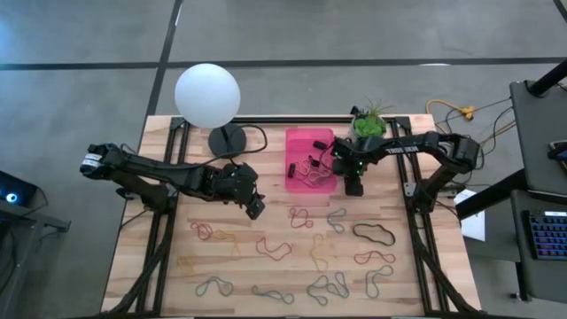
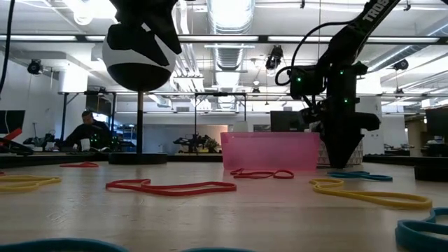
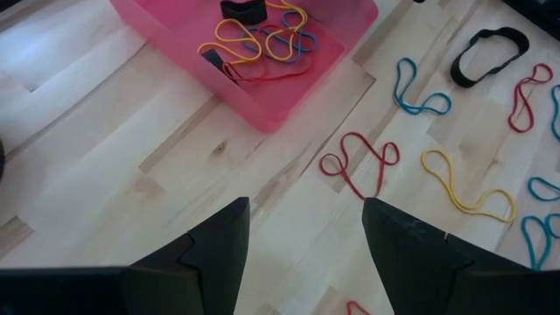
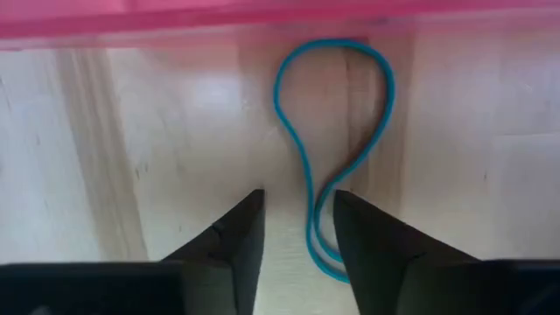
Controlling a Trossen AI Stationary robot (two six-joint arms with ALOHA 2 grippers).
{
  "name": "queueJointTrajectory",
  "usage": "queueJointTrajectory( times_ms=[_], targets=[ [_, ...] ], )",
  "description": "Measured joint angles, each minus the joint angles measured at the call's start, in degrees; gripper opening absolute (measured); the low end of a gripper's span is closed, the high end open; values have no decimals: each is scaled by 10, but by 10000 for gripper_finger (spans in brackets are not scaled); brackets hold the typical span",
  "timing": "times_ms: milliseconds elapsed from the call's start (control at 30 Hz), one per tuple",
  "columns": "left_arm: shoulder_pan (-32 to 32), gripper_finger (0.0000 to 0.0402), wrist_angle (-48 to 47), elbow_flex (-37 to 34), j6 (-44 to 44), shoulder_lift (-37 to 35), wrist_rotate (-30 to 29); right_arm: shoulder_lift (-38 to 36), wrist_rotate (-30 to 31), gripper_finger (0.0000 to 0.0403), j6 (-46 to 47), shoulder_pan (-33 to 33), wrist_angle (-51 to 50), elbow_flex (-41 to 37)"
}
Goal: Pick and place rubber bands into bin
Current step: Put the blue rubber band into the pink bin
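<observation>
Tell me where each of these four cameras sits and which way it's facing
High: overhead, straight down on the wooden table, both arms.
Low: tabletop height, level across the table toward the room; right gripper hangs beside the translucent pink plastic bin.
Left wrist: above the table, past the open left gripper; shares the bin with low.
Right wrist: close down on a blue rubber band, right gripper open.

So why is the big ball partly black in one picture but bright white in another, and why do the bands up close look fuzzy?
In the low view, the black left gripper hangs in front of the lamp ball, hiding part of it; from the high view it glows white. In the low view, the nearest rubber bands lie too close to the lens and blur, while the bin looks sharper.
</observation>
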Motion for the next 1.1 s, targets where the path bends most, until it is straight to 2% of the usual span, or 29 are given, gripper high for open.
queueJointTrajectory(
  times_ms=[433,567,733,867,933,1033,1100],
  targets=[
    [0,208,2,1,-1,0,0,26,-4,34,-7,-7,27,0],
    [0,208,4,1,-2,0,0,27,-4,14,4,-7,27,0],
    [0,208,5,1,-2,0,0,25,-9,9,49,3,17,1],
    [0,208,6,1,-1,0,0,-12,1,8,91,29,2,-2],
    [0,208,7,2,-1,0,0,-40,-23,8,120,39,-35,-6],
    [0,208,8,2,0,0,0,-99,-30,8,152,49,-57,7],
    [0,208,10,2,0,0,0,-136,-26,8,174,54,-107,9]
  ],
)
